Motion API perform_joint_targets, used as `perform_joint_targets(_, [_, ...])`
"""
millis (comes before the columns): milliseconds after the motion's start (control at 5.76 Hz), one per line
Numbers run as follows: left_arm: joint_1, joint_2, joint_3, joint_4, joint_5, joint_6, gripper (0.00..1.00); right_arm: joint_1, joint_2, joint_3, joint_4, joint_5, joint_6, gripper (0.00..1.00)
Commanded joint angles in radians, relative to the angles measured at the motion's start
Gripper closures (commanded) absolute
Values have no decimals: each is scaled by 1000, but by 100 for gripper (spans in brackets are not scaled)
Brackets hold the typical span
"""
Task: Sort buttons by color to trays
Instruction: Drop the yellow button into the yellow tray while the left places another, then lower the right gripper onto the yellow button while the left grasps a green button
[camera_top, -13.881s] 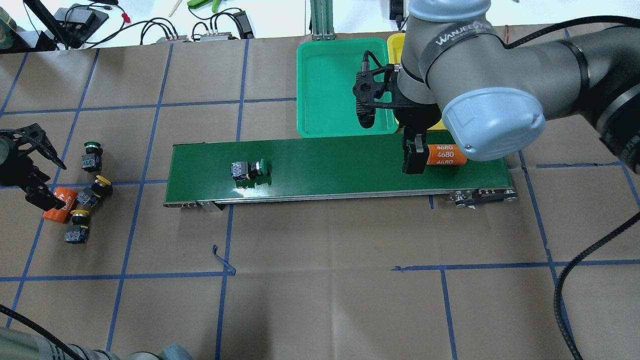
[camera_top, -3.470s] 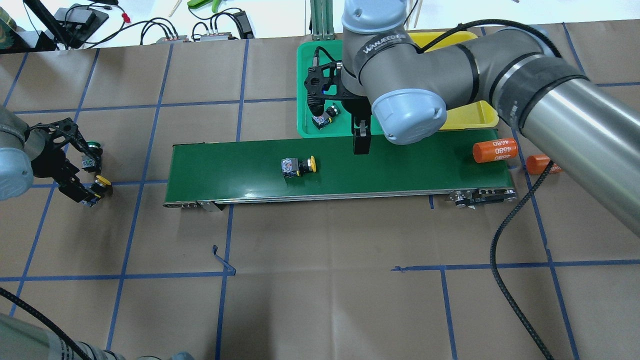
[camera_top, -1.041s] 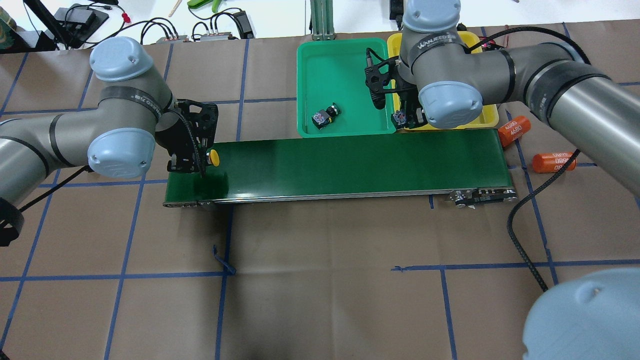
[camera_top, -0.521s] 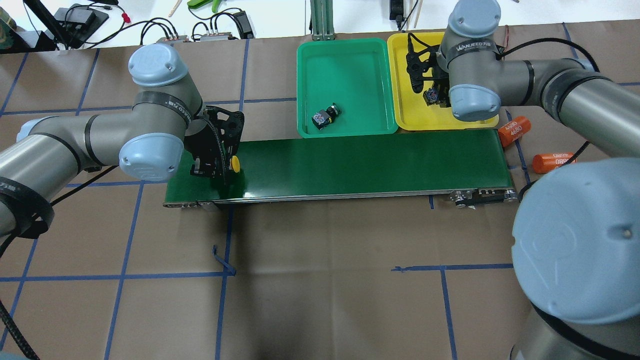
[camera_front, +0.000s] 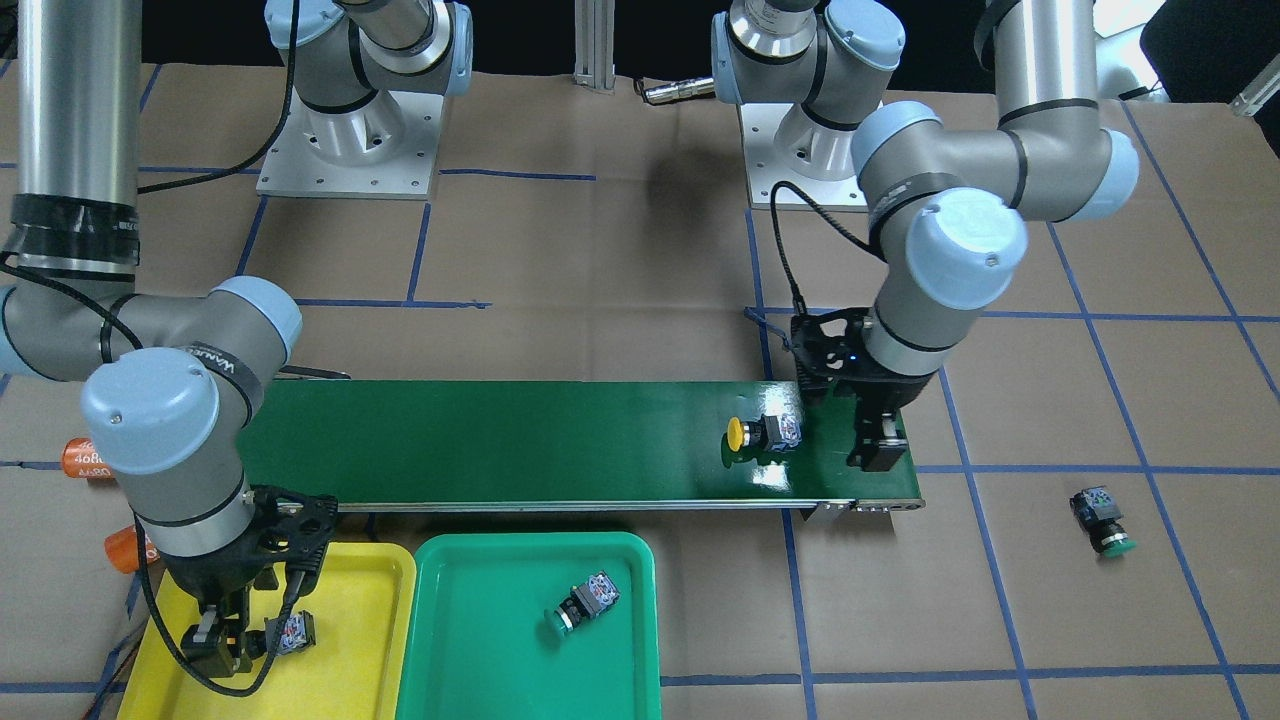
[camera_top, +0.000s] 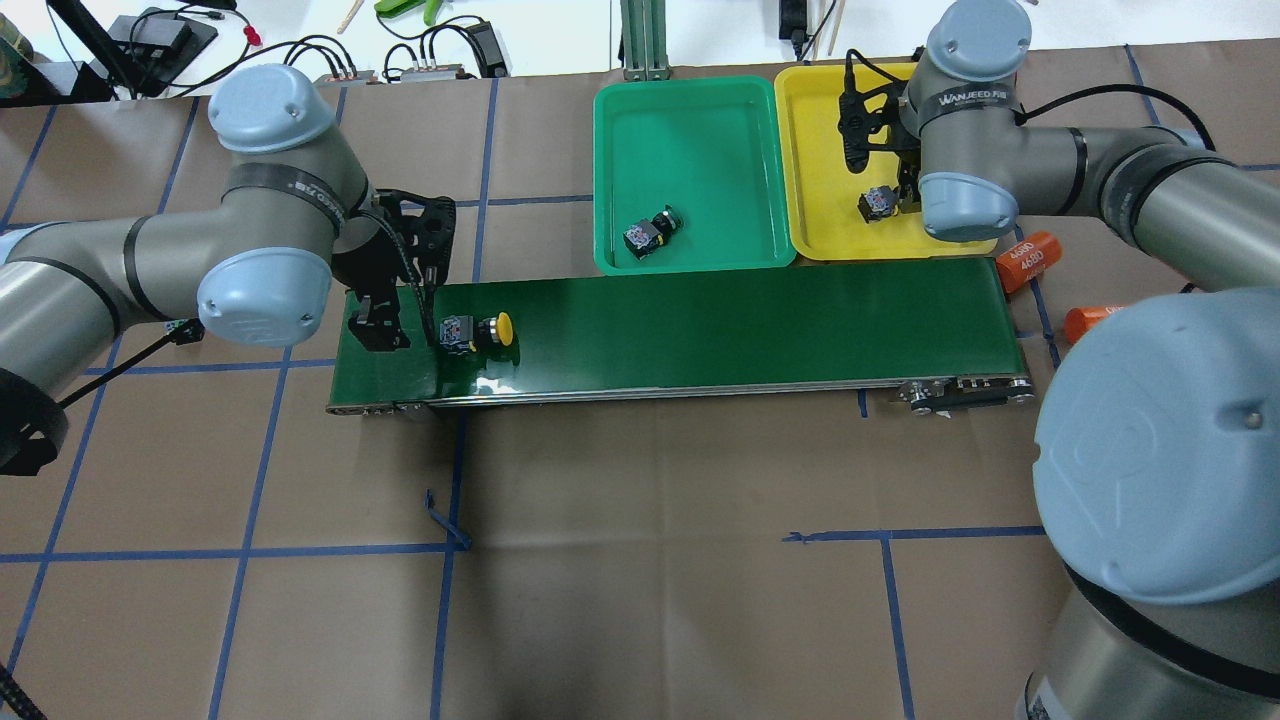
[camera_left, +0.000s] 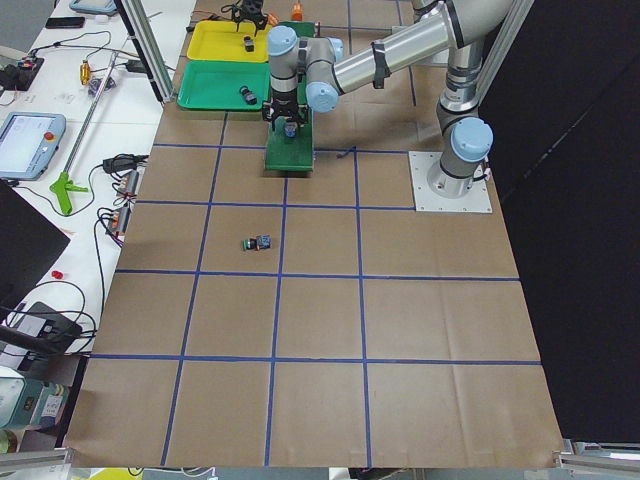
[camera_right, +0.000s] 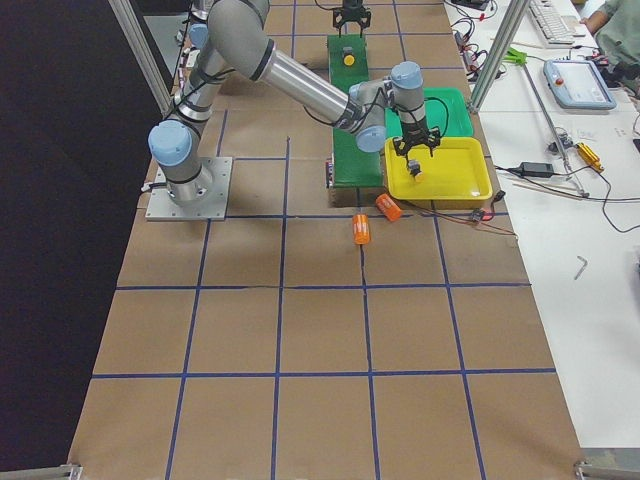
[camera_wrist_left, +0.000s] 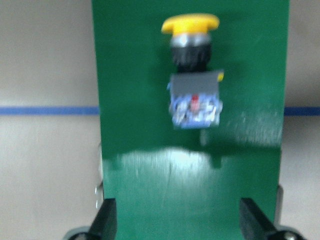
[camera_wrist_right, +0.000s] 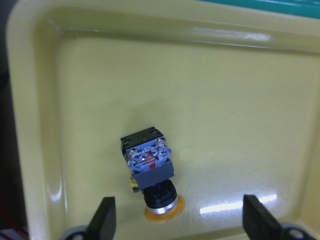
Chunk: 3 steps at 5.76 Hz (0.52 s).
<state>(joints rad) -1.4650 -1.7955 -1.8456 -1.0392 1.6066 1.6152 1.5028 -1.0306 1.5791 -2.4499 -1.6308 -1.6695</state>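
A yellow button (camera_top: 478, 332) lies on its side on the belt's left end, also in the left wrist view (camera_wrist_left: 195, 85). My left gripper (camera_top: 402, 328) is open just behind it, apart from it. A second yellow button (camera_top: 878, 203) lies in the yellow tray (camera_top: 830, 180), and my right gripper (camera_wrist_right: 180, 225) is open above it. A green button (camera_top: 648, 233) lies in the green tray (camera_top: 700, 140). Another green button (camera_front: 1100, 520) lies on the table, off the belt's end on my left.
The dark-green conveyor belt (camera_top: 720, 330) runs in front of both trays. Two orange cylinders marked 4680 (camera_top: 1022, 263) (camera_top: 1090, 320) lie off its right end. Cables and tools lie beyond the table's far edge.
My left gripper has let go of the yellow button onto the belt and drawn back to the left. My right gripper has opened and its yellow button now lies in the yellow tray.
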Motion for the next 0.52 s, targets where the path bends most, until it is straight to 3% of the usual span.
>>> perform_joint_targets(0, [197, 18, 6, 8, 7, -146, 13, 46, -162, 2, 322, 5, 57, 0])
perform_joint_targets(174, [295, -8, 44, 10, 12, -316, 12, 107, -213, 4, 445, 5, 129, 0])
perform_joint_targets(347, [334, -48, 104, 1, 15, -433, 12, 193, -242, 12, 491, 3, 243, 0])
